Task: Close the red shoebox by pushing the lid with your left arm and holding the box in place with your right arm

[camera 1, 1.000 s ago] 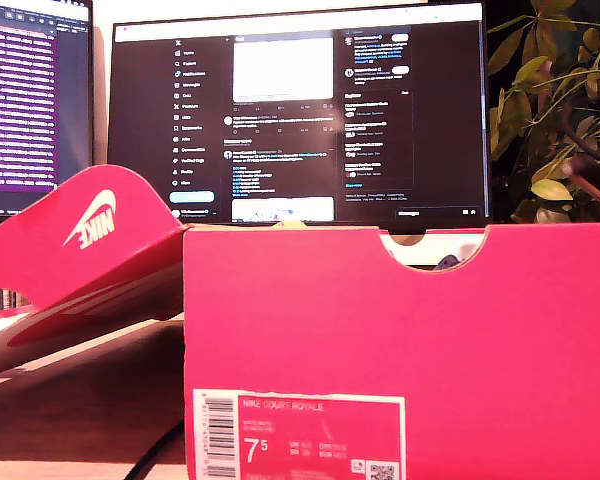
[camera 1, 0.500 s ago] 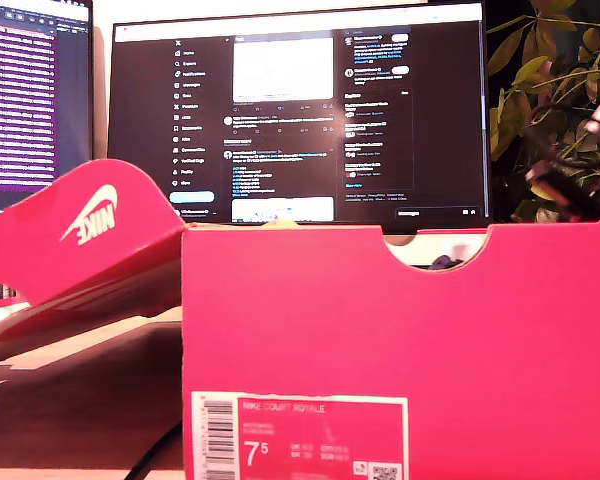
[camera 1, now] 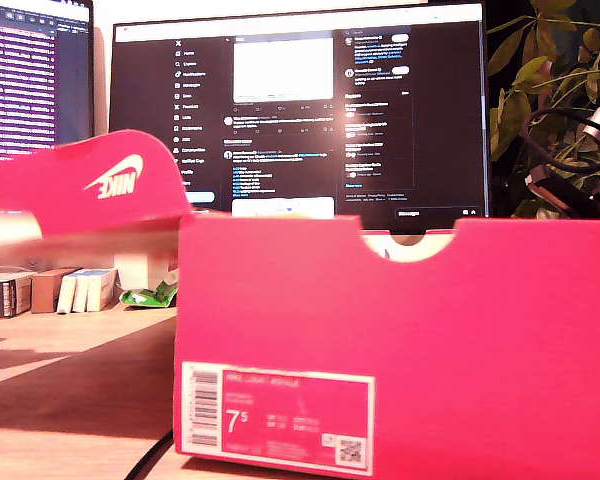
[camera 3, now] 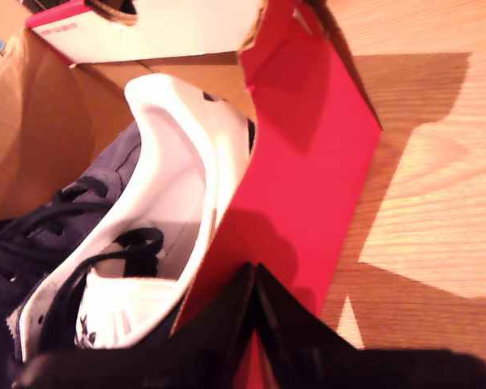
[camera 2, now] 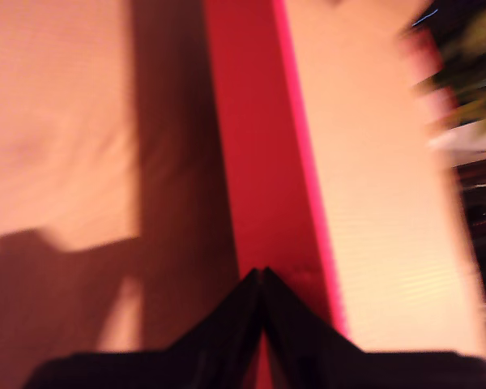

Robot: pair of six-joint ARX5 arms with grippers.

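A: What differs from half a second ago?
B: In the exterior view the lid [camera 1: 90,190] has risen from a downward slope to near level, at that view's left, uncovering small packages [camera 1: 50,290] on the bench [camera 1: 70,340]. The red shoebox [camera 1: 400,340] has shifted slightly.

A: State of my first tool [camera 2: 261,275]?
B: Clenched, tips together, empty, at the red lid edge; contact cannot be confirmed.

A: My second tool [camera 3: 255,271]?
B: Clenched, empty, tips at the box's red side wall [camera 3: 308,178]. A white and navy shoe [camera 3: 162,219] lies inside.
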